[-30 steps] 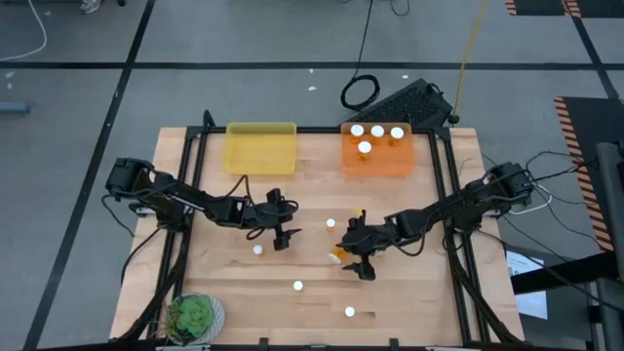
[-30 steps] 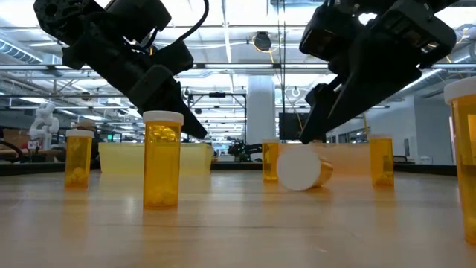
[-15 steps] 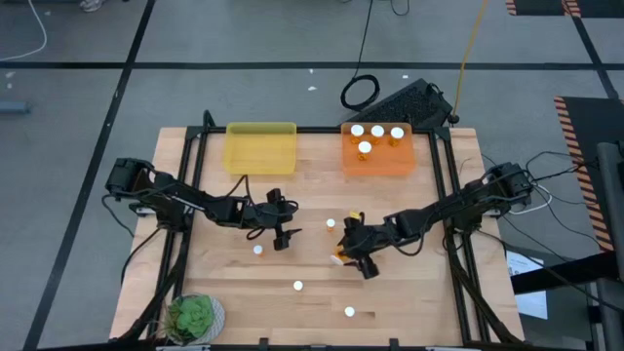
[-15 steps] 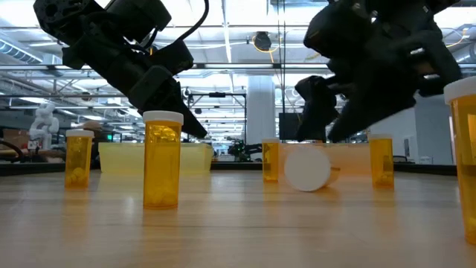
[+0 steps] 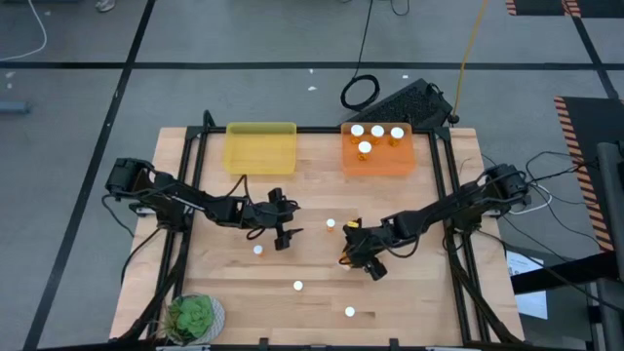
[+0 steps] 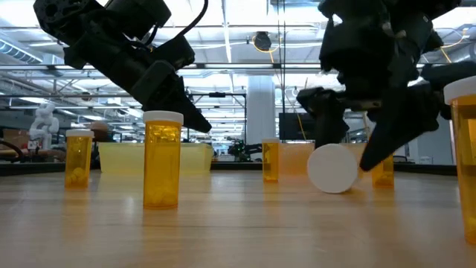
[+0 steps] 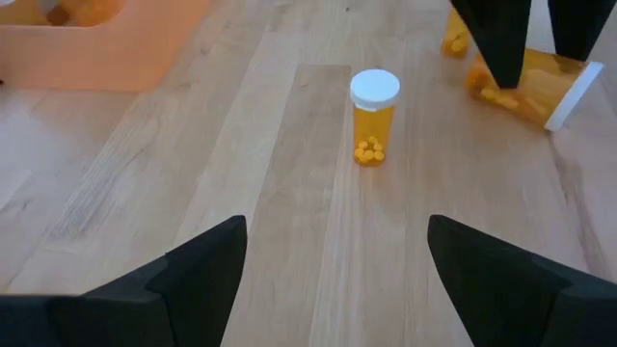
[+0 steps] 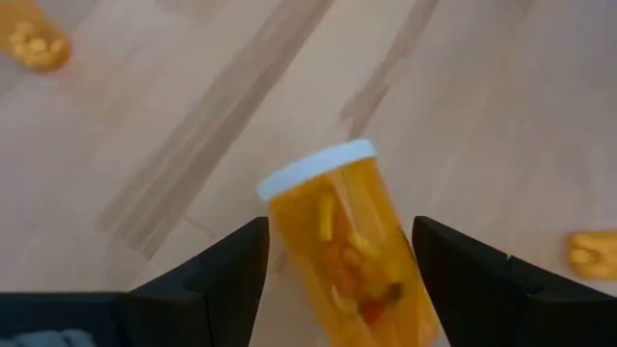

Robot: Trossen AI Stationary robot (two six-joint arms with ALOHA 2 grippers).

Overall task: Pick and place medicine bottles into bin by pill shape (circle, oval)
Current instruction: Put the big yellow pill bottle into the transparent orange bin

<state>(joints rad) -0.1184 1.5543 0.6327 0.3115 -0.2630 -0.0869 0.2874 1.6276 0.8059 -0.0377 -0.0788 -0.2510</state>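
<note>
Table point(image 5: 419, 283) of pale wood planks, with two dark arms reaching in from its sides.

Right claw point(image 5: 359, 257): low over the middle of the table, fingers spread on either side of a tipped bottle point(image 8: 345, 246) lying on its side; from the wrist view the bottle sits between the fingers point(image 8: 212, 275), white cap pointing away from the claw, mixed pills visible inside. Whether the fingers touch it cannot be told. From the low view the same bottle point(image 6: 335, 168) shows its round cap end-on, resting on the wood under the claw.

Left claw point(image 5: 284, 230): hovering near the table's middle, fingers point(image 7: 193, 265) wide apart, holding nothing. Upright bottle point(image 7: 373, 117) stands on the wood ahead of it, well apart.

Orange bin point(image 5: 378, 161): at the far edge beyond the right claw, four capped bottles standing inside.

Yellow bin point(image 5: 260, 151): at the far edge beyond the left claw.

Other loose bottles: one just beside the left claw on its near side point(image 5: 257, 250), two more nearer the front edge point(image 5: 298, 286) point(image 5: 350, 312).

Potted plant point(image 5: 192, 317): at the front corner on the left arm's side.
</note>
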